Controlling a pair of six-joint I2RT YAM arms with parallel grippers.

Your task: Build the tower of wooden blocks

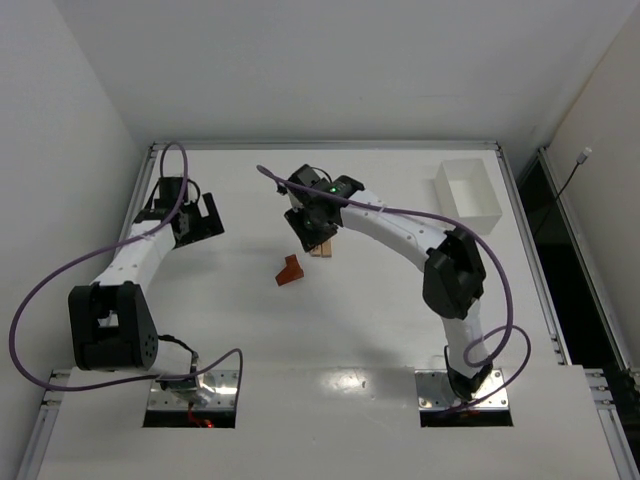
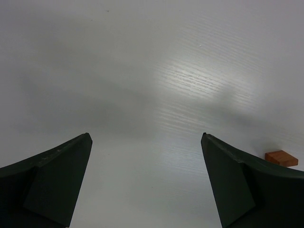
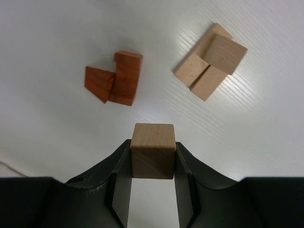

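My right gripper (image 3: 153, 154) is shut on a pale tan wooden cube (image 3: 153, 150) and holds it above the table. Beyond it in the right wrist view lie two reddish-brown blocks (image 3: 115, 77) touching each other, and a cluster of pale tan blocks (image 3: 210, 61) with one lying on top. In the top view the right gripper (image 1: 312, 232) hangs over the tan cluster (image 1: 322, 249), with the reddish-brown blocks (image 1: 290, 270) just left of it. My left gripper (image 2: 146, 142) is open and empty over bare table at the far left (image 1: 205, 218). A reddish-brown block (image 2: 281, 158) shows at its right edge.
A white rectangular tray (image 1: 468, 195) stands at the back right of the table. A raised rail runs along the table's back edge (image 1: 330, 146). Purple cables loop beside both arms.
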